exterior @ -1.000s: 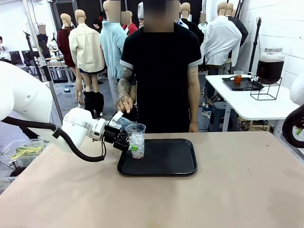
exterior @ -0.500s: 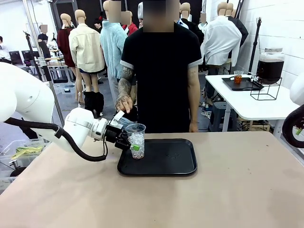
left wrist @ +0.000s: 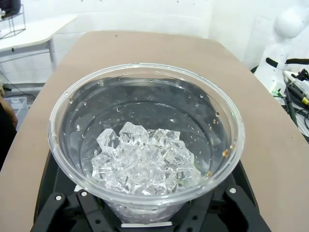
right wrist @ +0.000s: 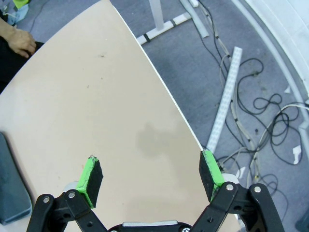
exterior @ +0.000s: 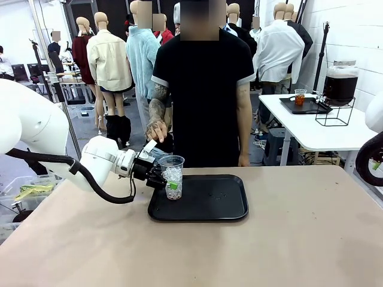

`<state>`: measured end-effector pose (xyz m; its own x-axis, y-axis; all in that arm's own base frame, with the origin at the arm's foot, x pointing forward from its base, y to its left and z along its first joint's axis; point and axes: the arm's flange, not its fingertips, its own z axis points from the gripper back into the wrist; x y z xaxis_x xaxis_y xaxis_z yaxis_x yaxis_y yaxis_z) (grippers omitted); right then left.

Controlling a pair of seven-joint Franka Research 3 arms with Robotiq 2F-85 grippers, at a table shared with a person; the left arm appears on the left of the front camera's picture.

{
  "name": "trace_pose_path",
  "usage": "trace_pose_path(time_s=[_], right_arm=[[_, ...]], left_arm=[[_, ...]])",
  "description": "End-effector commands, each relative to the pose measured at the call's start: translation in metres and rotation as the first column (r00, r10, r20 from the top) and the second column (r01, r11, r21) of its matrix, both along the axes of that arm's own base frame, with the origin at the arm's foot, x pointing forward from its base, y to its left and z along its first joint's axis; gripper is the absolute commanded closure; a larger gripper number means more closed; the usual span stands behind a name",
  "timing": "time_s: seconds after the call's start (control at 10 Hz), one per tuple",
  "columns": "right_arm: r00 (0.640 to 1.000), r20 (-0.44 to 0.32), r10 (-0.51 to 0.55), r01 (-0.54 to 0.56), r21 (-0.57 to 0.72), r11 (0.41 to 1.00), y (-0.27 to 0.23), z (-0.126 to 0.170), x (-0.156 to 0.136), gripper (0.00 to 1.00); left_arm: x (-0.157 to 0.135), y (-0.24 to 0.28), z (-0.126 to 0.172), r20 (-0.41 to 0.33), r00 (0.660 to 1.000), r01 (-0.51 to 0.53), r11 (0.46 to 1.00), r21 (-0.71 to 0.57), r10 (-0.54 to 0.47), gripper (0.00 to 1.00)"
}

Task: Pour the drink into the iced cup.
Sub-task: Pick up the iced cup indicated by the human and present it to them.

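We see a tan worktop (exterior: 287, 239) in a workshop room, with a black tray (exterior: 215, 206) near its far edge. At the tray's left edge the iced cup (exterior: 172, 172), ice cubes (left wrist: 145, 162) heaped inside, sits between the fingers of the left gripper (exterior: 166, 183), seemingly clamped. The dark drink (exterior: 340, 88) fills a dispenser jar (exterior: 342, 66) on a white side table (exterior: 311, 134), well apart. The right wrist view adds the right gripper (right wrist: 149, 176), spread wide and empty, above the worktop's edge.

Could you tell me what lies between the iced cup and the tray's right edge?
Only bare black tray beside the iced cup, in the front view; faint specks, unidentifiable.
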<state>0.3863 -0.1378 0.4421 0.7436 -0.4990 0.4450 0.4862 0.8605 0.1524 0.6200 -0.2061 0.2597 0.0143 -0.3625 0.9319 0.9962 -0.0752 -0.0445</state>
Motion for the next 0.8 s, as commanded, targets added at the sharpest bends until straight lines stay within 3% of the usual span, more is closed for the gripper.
trace_pose_path(time_s=[0.0, 0.7], right_arm=[[1.0, 0.007, 0.0, 0.0, -0.01, 1.0, -0.001, -0.0008, 0.0015, 0.0], [1.0, 0.007, 0.0, 0.0, -0.01, 1.0, -0.001, -0.0008, 0.0015, 0.0]], left_arm=[[0.0021, -0.0008, -0.0015, 0.033, 0.999, -0.001, 0.999, -0.034, 0.002, 0.23], [-0.0034, 0.0045, 0.0003, 0.06, 0.998, 0.009, 0.999, -0.045, -0.006, 0.25]])
